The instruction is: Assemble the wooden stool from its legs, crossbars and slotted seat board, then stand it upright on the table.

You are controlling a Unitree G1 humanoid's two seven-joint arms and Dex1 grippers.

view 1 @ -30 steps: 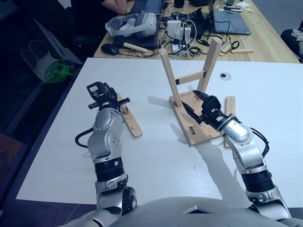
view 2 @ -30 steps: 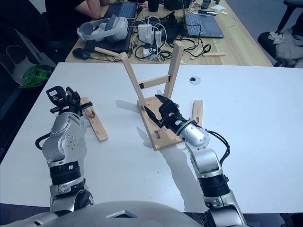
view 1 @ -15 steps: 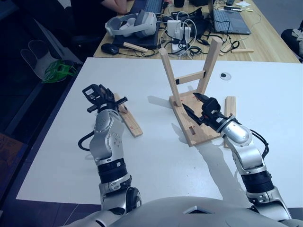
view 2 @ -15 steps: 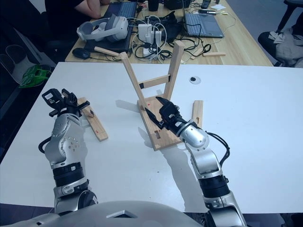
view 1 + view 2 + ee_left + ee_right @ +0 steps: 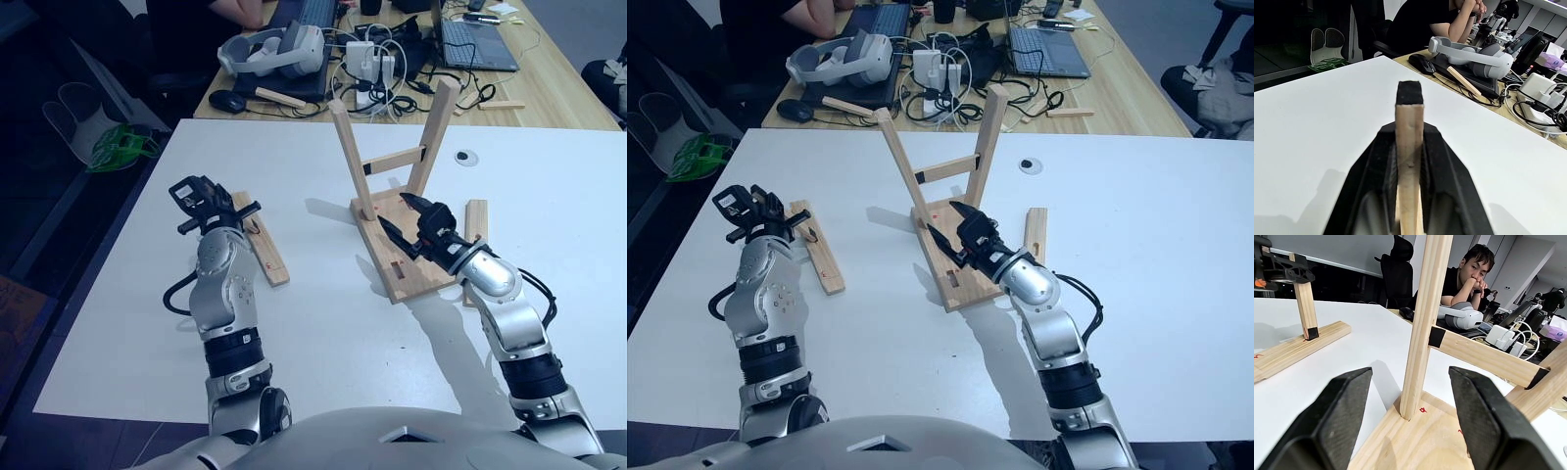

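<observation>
Left claw [image 5: 1409, 131] slightly leftward, clenched on crossbar [image 5: 1409, 107] in wrist view; right claw [image 5: 391, 208] agape astride leg [image 5: 1425, 323].

The seat board [image 5: 416, 277], bearing two legs [image 5: 350, 162], lies right of the leg-crossbar piece [image 5: 266, 257].

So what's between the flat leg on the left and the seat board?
Only bare table lies between the leg and the seat board. Both eye views show the stretch.

On the far desk [image 5: 558, 88], white headset [image 5: 274, 49], black mouse [image 5: 227, 101], laptop [image 5: 477, 47], cabled power strip [image 5: 370, 61]; perhaps a green bag [image 5: 122, 147] alongside.
</observation>
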